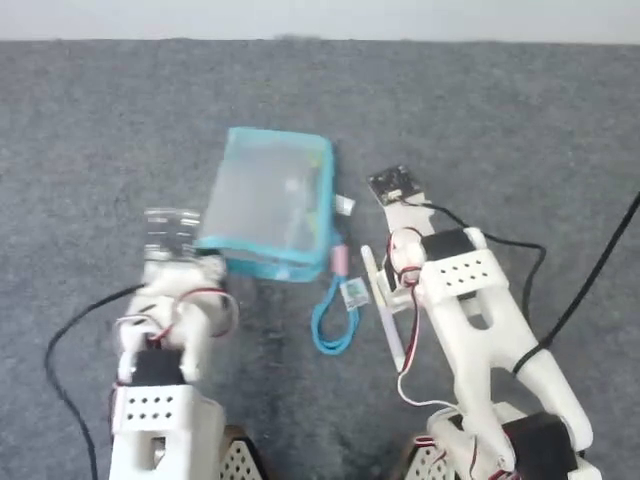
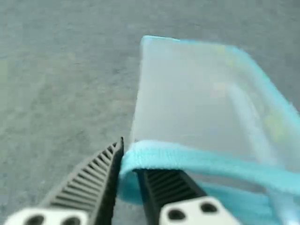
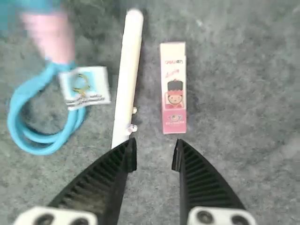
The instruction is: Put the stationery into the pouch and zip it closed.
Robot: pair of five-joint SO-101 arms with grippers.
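Turquoise pouch [image 2: 201, 93] rim between left jaws (tight)

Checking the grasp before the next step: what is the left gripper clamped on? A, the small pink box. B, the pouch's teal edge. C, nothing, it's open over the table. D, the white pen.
B: the left gripper is clamped on the teal band at the edge of the pouch, while the white pen and the pink box lie loose by the open right gripper.

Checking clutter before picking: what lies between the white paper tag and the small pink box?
A long white plastic pen, seen in the right wrist view.
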